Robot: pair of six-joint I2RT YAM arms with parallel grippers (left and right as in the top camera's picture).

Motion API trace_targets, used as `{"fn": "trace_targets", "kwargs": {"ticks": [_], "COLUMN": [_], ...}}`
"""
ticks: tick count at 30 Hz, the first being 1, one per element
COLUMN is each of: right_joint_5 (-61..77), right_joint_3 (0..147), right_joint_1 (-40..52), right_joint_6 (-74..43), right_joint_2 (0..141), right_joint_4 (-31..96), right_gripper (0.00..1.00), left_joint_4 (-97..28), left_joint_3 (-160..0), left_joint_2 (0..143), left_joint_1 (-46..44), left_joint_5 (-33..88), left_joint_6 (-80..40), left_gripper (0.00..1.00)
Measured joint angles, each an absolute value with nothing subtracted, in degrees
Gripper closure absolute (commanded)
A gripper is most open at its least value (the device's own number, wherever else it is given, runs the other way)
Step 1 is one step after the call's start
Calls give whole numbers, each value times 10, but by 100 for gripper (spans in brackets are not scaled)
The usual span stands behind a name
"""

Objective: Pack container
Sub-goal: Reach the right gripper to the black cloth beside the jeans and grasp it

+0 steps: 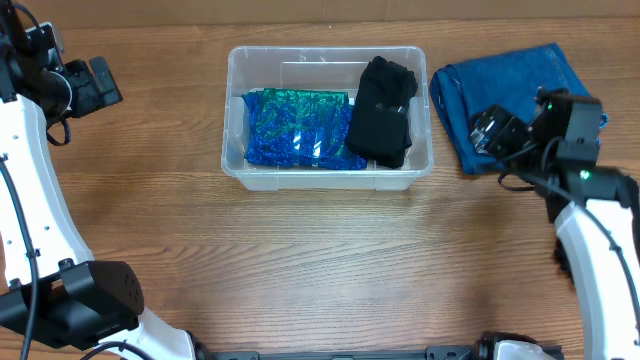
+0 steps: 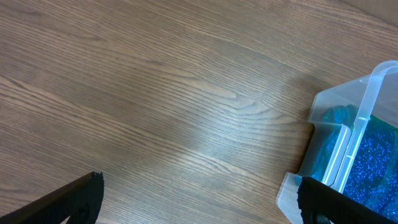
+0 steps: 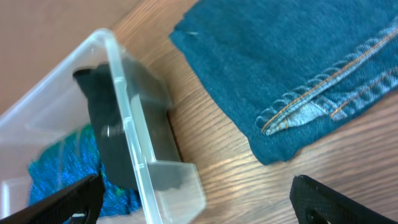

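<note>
The clear plastic container stands at the table's middle back. Inside lie a shiny blue-green garment on the left and a folded black garment on the right. Folded blue jeans lie on the table to the container's right. My left gripper is open and empty over bare wood left of the container. My right gripper is open and empty, raised near the container's right end and the jeans. The black garment shows through the wall.
The wooden table stretches wide in front of the container. The left arm's base stands at the front left and the right arm along the right edge.
</note>
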State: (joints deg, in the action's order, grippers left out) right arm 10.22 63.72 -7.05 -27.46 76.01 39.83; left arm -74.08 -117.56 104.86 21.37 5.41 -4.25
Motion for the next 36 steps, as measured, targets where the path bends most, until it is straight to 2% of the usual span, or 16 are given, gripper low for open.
{"fn": "trace_targets", "kwargs": {"ticks": [4, 12, 28, 36], "right_joint_5": [140, 165, 129, 102], "right_joint_3": [716, 724, 724, 729], "right_joint_1": [-141, -202, -205, -207], "right_joint_6": [-339, -377, -390, -337], "right_joint_2": [842, 977, 1060, 1061], "right_joint_4": [431, 448, 394, 461], "right_gripper": [0, 0, 0, 0], "left_joint_4": [-741, -741, -741, -741], "left_joint_3": [-1176, -1176, -1176, -1176], "left_joint_2": [1049, 1049, 1049, 1049], "left_joint_1": [214, 214, 214, 214], "left_joint_5": [54, 54, 54, 54], "left_joint_6": [-43, -43, -43, -43], "left_gripper": [0, 0, 0, 0]}}
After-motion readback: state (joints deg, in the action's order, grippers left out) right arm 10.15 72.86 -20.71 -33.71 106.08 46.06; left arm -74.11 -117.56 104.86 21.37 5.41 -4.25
